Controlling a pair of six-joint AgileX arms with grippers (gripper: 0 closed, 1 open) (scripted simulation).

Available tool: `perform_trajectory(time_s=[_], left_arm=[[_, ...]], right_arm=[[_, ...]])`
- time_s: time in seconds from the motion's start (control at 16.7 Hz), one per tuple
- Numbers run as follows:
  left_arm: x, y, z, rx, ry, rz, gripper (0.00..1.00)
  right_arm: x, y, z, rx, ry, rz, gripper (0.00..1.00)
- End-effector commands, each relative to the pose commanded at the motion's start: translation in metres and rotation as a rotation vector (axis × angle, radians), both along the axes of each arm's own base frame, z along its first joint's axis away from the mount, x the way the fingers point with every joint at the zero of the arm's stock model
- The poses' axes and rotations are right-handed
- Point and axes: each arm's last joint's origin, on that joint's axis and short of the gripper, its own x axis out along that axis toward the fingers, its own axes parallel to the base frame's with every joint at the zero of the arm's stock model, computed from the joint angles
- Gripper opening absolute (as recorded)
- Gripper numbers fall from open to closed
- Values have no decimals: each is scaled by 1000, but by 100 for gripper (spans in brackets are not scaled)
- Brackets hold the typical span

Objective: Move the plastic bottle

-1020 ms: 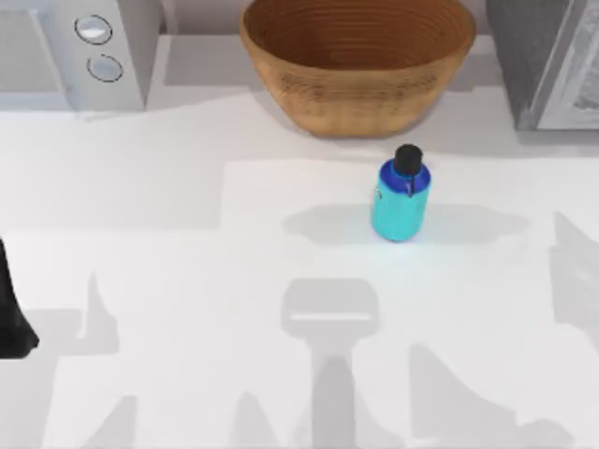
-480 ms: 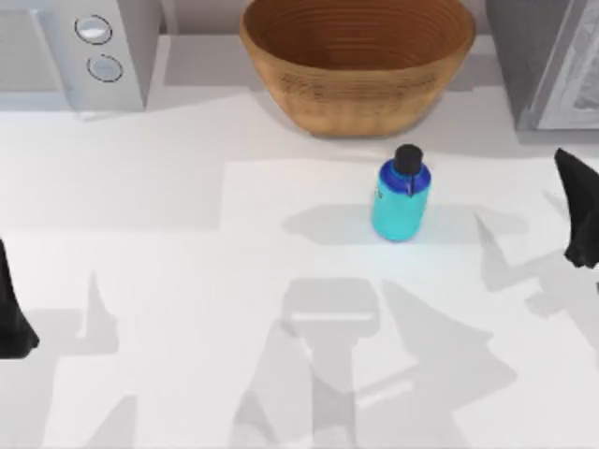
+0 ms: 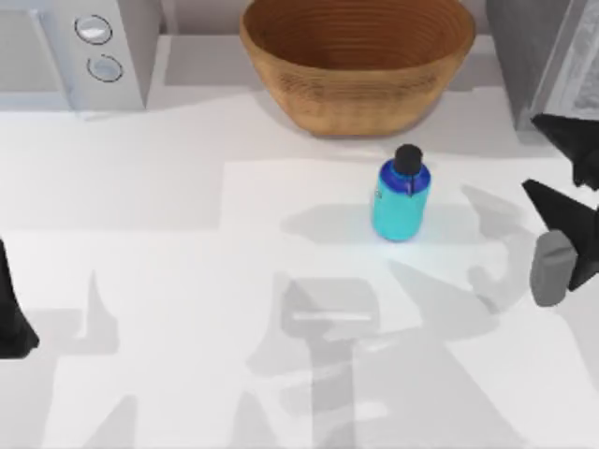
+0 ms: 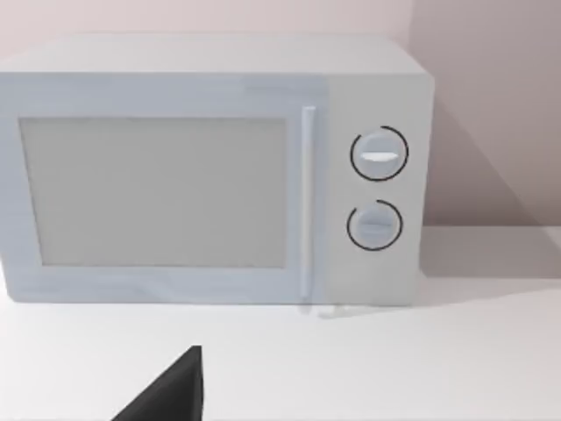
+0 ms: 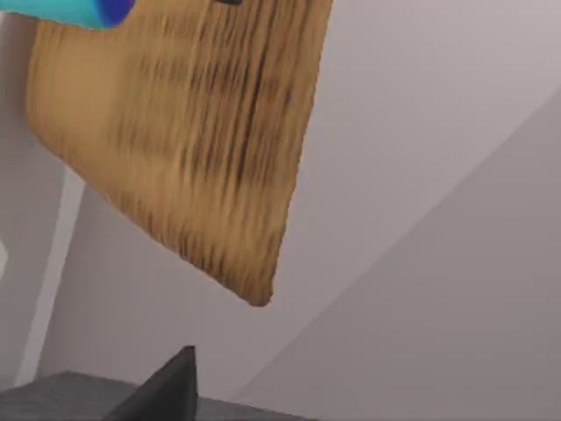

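Observation:
The plastic bottle, cyan with a blue shoulder and black cap, stands upright on the white table just in front of the wicker bowl. My right gripper hangs at the table's right edge, to the right of the bottle and apart from it, open, with nothing between its fingers. In the right wrist view a strip of the bottle shows at the frame's edge beside the bowl. My left gripper is parked at the table's left edge.
A white microwave stands at the back left. A grey appliance fills the back right corner, close behind the right gripper. Bare table lies in front of the bottle.
My right gripper has come in from the right edge, moving farther into view and toward the bottle. The bottle and the left arm have stayed put.

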Motion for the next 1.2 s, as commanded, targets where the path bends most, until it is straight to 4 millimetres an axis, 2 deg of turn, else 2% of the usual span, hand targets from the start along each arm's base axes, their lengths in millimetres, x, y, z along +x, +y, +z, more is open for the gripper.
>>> perform_trajectory(time_s=[0.3,0.66,0.9,1.2], left_arm=[[0,0,0,0,0,0,100],[0,0,0,0,0,0,100],[0,0,0,0,0,0,100],[0,0,0,0,0,0,100]], right_arm=[[14,10,-34,576,430,46,100],[19,18,-71,1079,868,52,100],[18,20,-88,1282,1060,38,100],[18,21,-94,1363,1140,29,100]])
